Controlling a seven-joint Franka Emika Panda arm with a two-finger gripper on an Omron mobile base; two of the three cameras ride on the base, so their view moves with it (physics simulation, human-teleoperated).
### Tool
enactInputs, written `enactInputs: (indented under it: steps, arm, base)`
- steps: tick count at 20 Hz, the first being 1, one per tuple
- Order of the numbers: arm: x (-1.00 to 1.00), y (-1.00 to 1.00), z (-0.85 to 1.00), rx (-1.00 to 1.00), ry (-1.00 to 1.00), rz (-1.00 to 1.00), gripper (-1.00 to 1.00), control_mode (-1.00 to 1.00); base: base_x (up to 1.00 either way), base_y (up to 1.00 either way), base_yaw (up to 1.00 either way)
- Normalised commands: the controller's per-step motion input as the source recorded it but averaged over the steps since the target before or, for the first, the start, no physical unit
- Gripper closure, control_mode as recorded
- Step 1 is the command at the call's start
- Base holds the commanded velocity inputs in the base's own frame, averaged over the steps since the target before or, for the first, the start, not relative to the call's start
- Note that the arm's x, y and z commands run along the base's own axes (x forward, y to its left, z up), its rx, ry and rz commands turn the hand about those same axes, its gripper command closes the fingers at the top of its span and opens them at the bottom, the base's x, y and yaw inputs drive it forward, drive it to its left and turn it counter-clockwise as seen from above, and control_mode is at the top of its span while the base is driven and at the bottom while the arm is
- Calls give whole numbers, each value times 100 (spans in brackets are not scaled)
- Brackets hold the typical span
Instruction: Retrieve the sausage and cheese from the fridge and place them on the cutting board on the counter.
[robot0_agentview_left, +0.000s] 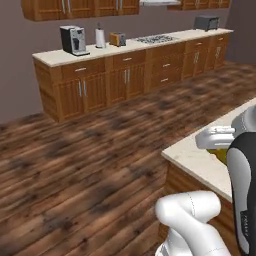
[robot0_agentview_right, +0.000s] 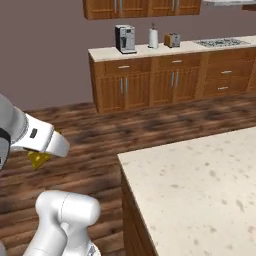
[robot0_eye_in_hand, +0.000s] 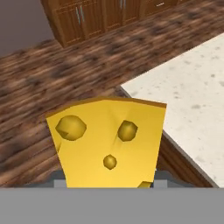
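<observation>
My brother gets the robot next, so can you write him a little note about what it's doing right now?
End effector: shut on the cheese, a yellow wedge with holes, carried in the air.
Where: the cheese hangs over the wooden floor, just beside the near edge of the beige speckled counter.
Done: cheese picked up.
Left: set the cheese on the cutting board, then do the same with the sausage.

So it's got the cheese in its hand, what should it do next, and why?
Probably carry the cheese on over the counter. The hand seems shut on the wedge, which hangs above the wooden floor just off the counter's edge. The cutting board isn't in sight yet, so it likely needs to travel further before lowering.
</observation>
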Motion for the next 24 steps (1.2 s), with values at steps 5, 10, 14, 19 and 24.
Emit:
enactInputs:
  steps: [5, 10, 14, 19, 24]
  arm:
    - [0, 0, 0, 0, 0, 0, 100, 100]
    - [0, 0, 0, 0, 0, 0, 100, 100]
    - [0, 0, 0, 0, 0, 0, 100, 100]
    - [0, 0, 0, 0, 0, 0, 100, 100]
    - [0, 0, 0, 0, 0, 0, 100, 100]
  base:
    - [21, 51, -80]
    - [20, 100, -53]
    - [25, 100, -39]
    - [22, 100, -38]
    - [84, 100, -33]
